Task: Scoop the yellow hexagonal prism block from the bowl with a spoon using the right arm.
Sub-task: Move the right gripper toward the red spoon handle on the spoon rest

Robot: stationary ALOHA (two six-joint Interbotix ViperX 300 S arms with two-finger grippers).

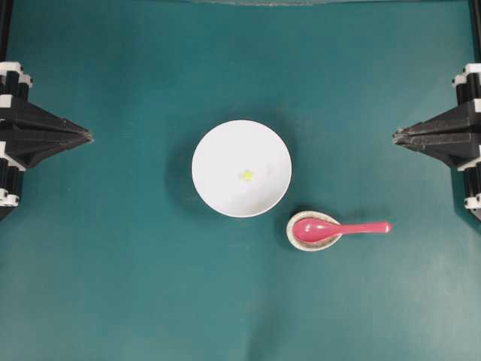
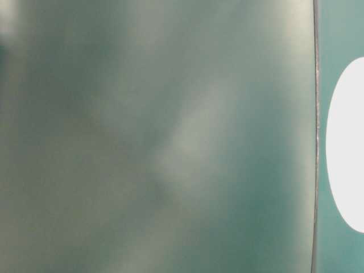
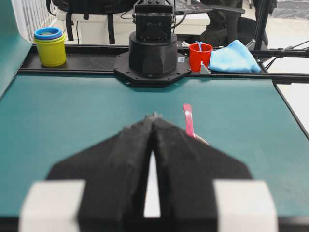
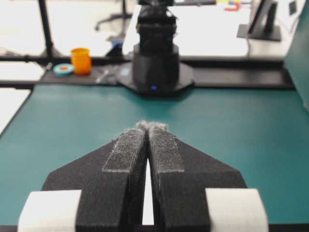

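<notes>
A glossy white bowl (image 1: 241, 168) sits mid-table with the tiny yellow hexagonal prism block (image 1: 246, 175) lying inside it. To its lower right the pink-red spoon (image 1: 331, 229) rests with its scoop in a small speckled spoon rest (image 1: 299, 239), handle pointing right. My right gripper (image 1: 395, 136) is shut and empty at the right edge, far from the spoon. My left gripper (image 1: 89, 136) is shut and empty at the left edge. The spoon handle (image 3: 188, 121) pokes up behind the left gripper (image 3: 154, 116). The right gripper (image 4: 148, 125) hides the bowl in its wrist view.
Teal table surface (image 1: 120, 286) all round. The opposite arm bases (image 3: 153, 53) (image 4: 155, 63) stand at the table ends. A yellow cup stack (image 3: 50, 46), red cup (image 3: 200, 56) and blue cloth (image 3: 234, 57) lie beyond the table edge. The table-level view is blurred, with the bowl (image 2: 347, 148) at its right.
</notes>
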